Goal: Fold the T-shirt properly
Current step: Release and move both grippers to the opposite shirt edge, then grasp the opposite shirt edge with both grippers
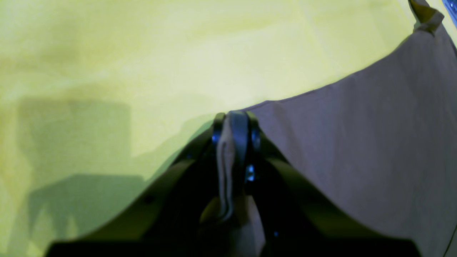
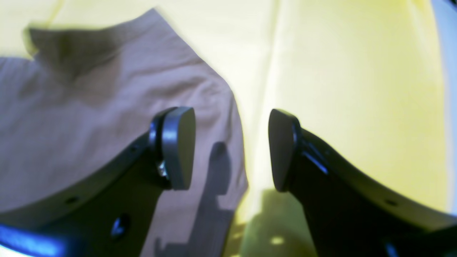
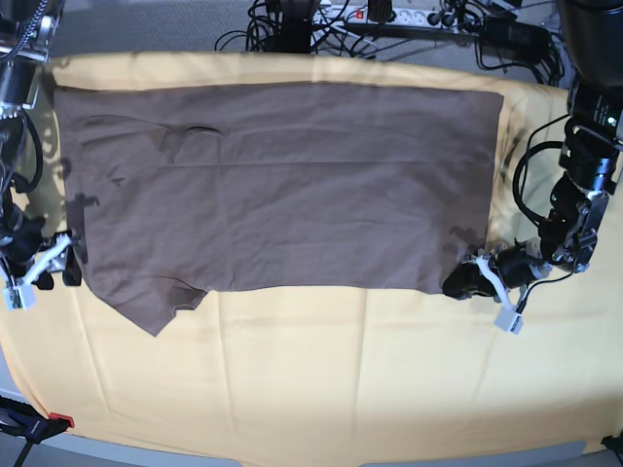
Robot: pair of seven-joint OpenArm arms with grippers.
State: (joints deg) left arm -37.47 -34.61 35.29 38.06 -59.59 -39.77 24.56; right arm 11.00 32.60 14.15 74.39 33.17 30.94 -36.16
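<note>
**Now: left gripper clamped on the shirt's corner, right gripper spread at the other edge**

Seen from the left wrist, the left gripper [image 1: 234, 125] has its jaws pressed together on a bunched fold of the T-shirt [image 1: 375, 142], the fabric pinched between the pads. The taupe shirt fills the right side of the frame; the yellow cloth [image 1: 142, 53] fills the upper left.

From the right wrist, the right gripper [image 2: 232, 148] stands released, its two dark pads well apart. The left-hand pad hovers over the edge of the T-shirt [image 2: 89, 117], which covers the left half of the frame; the right-hand pad is over the yellow cloth [image 2: 357, 89]. Nothing is held between them.

At the base view, the T-shirt [image 3: 292, 185] lies spread flat across the upper middle of the yellow cloth [image 3: 321, 379]. The left gripper [image 3: 465, 280] sits at the shirt's lower right corner. The right gripper [image 3: 60, 261] is at the frame's left edge, just beside the shirt's left border
</note>
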